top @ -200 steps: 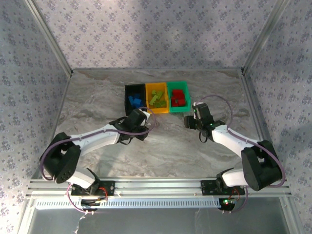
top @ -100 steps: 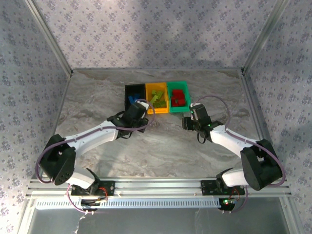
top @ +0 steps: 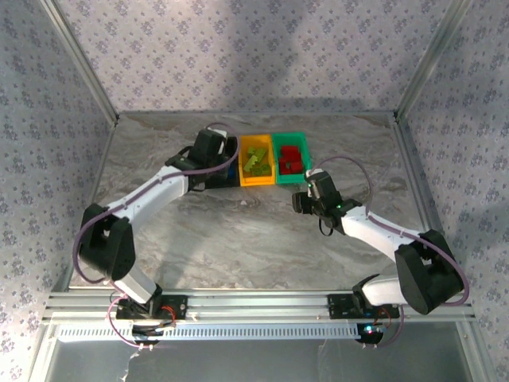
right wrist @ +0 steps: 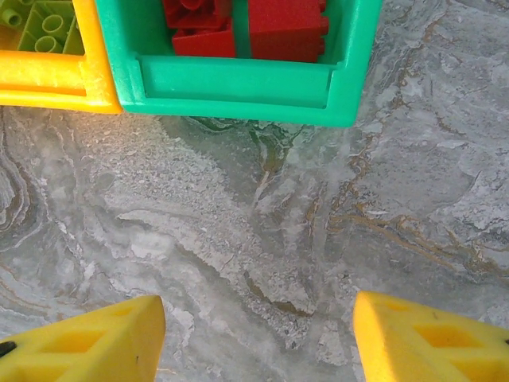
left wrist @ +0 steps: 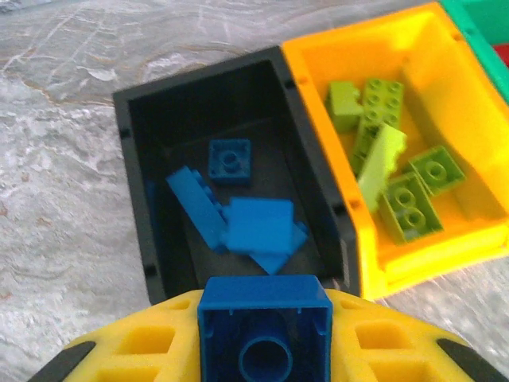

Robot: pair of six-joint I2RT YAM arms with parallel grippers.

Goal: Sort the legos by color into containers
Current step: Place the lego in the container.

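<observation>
**Blue brick clamped at the black bin's near end; right arm waits by the green bin**

At the bottom of the left wrist view, the left jaws are clamped on a blue brick. Its hollow underside faces the camera, with yellow pads on either side. It hangs at the near end of the black bin, the right bin for it, since the loose blue bricks lie on that bin's floor just beyond.

Releasing here looks a little risky, because the brick seems to sit over the near rim rather than the middle. More reach toward the top of the frame would bring it over open floor. The orange-yellow bin shares the black bin's right wall and holds the yellow-green bricks, so drifting right is the thing to avoid.

In the right wrist view the right jaws stand apart with nothing between them, the fingers at the lower corners. Bare surface lies ahead of them. Beyond it, the green bin with its red bricks runs along the top edge, leaving room to move sideways.
</observation>
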